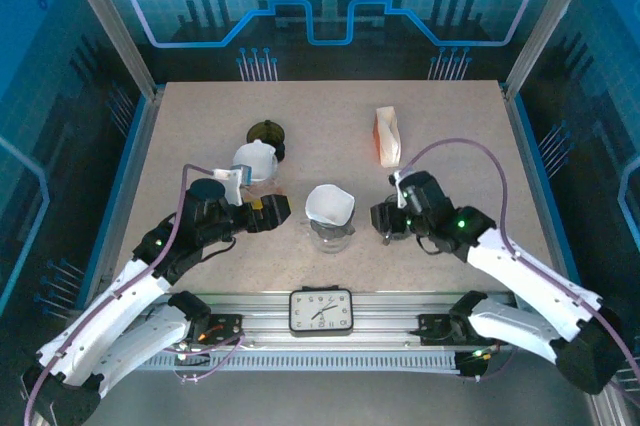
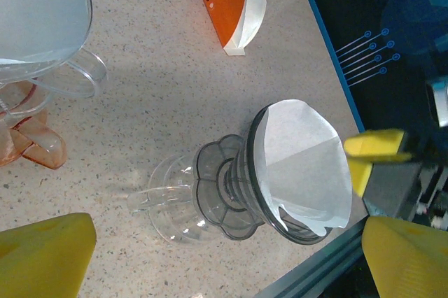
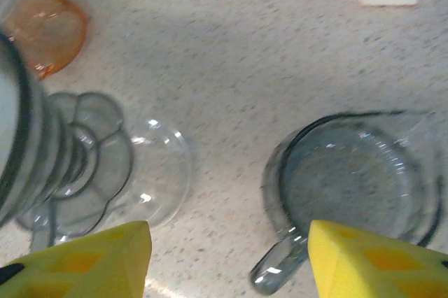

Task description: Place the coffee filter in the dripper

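The white paper coffee filter sits opened inside the dark-ringed clear dripper, which stands at the table's middle. Part of the filter's rim hangs over the dripper's edge. My left gripper is open just left of the dripper, its yellow fingers not touching it. Just right of the dripper, my right gripper is open and holds nothing. The dripper's base shows at the left of the right wrist view.
An orange coffee filter box lies behind the right gripper. A white filter in a clear dripper, a dark lid and an orange piece are behind the left gripper. A handled glass cup sits under the right gripper. A clock lies at the near edge.
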{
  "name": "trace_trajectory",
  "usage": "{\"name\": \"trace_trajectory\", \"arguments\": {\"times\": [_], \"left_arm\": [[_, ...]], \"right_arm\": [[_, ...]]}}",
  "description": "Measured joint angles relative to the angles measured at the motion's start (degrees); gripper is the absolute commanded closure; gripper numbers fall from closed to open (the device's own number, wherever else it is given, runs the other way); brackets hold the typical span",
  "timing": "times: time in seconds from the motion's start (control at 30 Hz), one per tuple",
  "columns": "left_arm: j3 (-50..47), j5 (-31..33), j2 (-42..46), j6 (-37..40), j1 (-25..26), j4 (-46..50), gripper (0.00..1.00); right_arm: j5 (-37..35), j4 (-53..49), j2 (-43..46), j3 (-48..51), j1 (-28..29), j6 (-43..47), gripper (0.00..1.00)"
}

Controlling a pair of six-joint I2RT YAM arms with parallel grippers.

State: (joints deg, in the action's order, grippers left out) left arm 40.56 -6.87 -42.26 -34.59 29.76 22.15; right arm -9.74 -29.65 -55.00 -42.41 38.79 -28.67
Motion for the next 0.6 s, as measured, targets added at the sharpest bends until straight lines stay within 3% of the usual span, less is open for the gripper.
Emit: {"name": "trace_trajectory", "arguments": {"times": [0.23, 0.6], "left_arm": [[0.00, 0.00, 0.02, -0.02, 0.00, 0.04, 0.02], [-8.59, -1.09, 1.09, -4.48, 0.96, -1.25, 0.30]], "right_arm": [[-1.97, 3.32, 7.63, 13.22, 10.14, -6.60, 0.38], [-3.72, 18.40, 3.54, 21.42, 21.05, -10.25, 0.55]]}}
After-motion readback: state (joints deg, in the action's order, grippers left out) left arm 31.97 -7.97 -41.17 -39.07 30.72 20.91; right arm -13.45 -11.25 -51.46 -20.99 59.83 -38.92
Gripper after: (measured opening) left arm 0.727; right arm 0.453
